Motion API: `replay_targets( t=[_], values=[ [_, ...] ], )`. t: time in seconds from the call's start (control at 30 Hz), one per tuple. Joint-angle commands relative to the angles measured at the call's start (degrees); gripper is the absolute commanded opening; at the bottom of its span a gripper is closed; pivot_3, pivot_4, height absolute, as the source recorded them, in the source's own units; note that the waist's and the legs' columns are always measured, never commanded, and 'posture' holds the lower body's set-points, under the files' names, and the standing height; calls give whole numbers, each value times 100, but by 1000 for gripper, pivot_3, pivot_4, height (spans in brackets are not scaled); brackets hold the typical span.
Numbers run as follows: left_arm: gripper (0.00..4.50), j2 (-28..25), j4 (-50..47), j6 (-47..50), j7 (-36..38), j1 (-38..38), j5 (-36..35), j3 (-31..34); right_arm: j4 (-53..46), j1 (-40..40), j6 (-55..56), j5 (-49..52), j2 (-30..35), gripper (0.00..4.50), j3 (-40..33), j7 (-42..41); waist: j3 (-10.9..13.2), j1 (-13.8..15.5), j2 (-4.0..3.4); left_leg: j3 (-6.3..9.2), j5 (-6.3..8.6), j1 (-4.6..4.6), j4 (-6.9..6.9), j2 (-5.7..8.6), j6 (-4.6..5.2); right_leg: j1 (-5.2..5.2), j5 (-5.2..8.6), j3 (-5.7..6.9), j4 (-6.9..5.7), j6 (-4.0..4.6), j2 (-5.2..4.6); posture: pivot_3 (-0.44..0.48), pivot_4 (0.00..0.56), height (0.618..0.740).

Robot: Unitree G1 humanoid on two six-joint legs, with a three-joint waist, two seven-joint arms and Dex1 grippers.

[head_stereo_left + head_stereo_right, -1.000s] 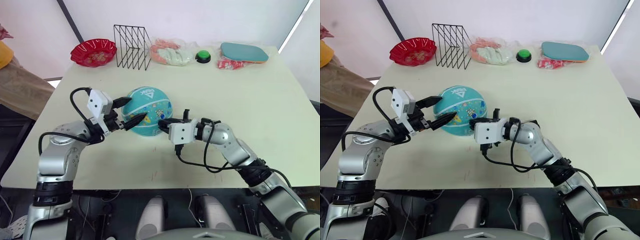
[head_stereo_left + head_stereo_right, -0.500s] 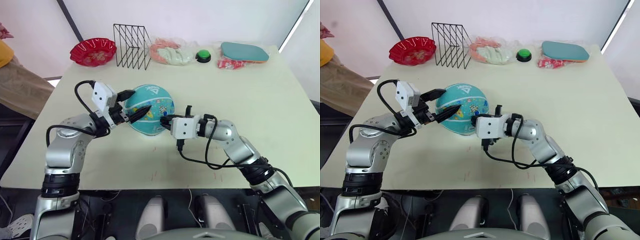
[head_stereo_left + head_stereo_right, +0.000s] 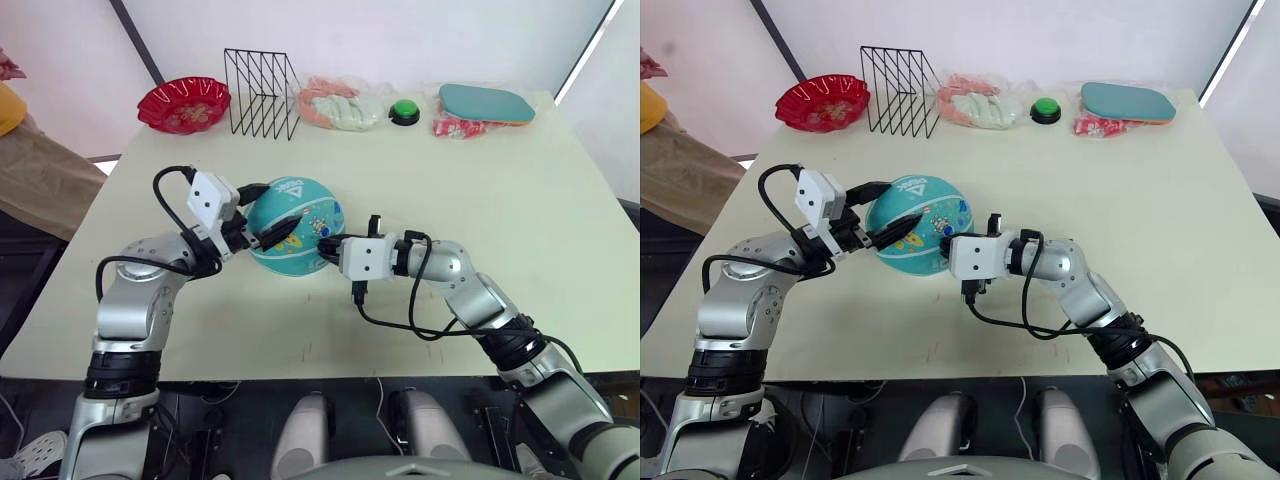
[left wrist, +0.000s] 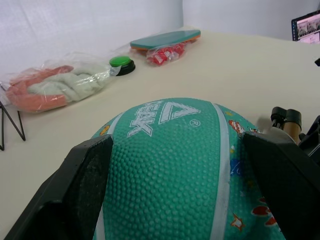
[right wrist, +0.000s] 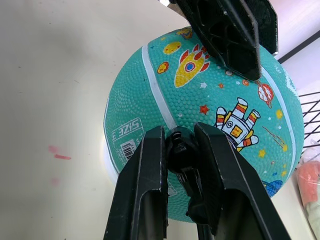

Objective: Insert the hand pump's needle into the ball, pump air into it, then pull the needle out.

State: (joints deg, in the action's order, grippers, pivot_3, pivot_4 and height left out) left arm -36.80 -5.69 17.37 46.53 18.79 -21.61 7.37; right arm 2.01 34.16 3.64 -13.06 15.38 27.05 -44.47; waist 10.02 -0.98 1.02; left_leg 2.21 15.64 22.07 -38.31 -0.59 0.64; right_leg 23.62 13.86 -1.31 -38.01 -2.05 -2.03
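The teal ball (image 3: 300, 232) rests on the cream table (image 3: 520, 220), left of centre. My left gripper (image 3: 283, 202) is open, and its fingers (image 4: 75, 200) are at the ball's left side. From the right, my right gripper (image 5: 180, 136) is shut on a small black fitting (image 5: 181, 150) pressed to the ball's skin. The needle itself is hidden behind the fitting. A short gold piece with a black cap (image 4: 287, 121), apparently part of the hand pump, shows past the ball's edge near my right gripper (image 3: 323, 246).
Along the table's far edge stand a red bowl (image 3: 184, 103), a black wire rack (image 3: 262, 93), a clear bag of pink and white items (image 3: 340, 105), a green button (image 3: 404, 110), a red packet (image 3: 455, 125) and a teal paddle (image 3: 485, 103).
My left gripper has moved in onto the ball's left side, still open. My right gripper stays clamped on the fitting at the ball.
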Motion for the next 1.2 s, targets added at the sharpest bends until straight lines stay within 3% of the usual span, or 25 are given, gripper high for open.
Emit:
replay_targets(
  t=[0.03, 0.83, 1.2],
  values=[
    [4377, -55, 218, -131, 142, -212, 293, -290, -265, 79, -71, 188, -122, 342, -148, 54, 0, -1, 0, -2, 0, -1, 0, 0, 0, -1, 0, -1, 0, 0, 0, 0, 150, 740],
    [4377, 24, 1620, -788, -148, -71, 1245, -997, -1616, 17, -2121, 1405, 225, 342, -677, -432, -4, 143, -5, -1, 0, -8, -2, 16, 1, -17, 0, 6, 0, -2, -13, 0, 150, 740],
    [4377, 8, 1977, -837, -341, -37, 1410, -1201, -1807, 33, -2282, 1469, 493, 342, -716, -437, -10, 194, -15, -2, 0, -9, -4, 22, 1, -30, 1, 22, 5, -4, -17, 0, 150, 740]
  ],
)
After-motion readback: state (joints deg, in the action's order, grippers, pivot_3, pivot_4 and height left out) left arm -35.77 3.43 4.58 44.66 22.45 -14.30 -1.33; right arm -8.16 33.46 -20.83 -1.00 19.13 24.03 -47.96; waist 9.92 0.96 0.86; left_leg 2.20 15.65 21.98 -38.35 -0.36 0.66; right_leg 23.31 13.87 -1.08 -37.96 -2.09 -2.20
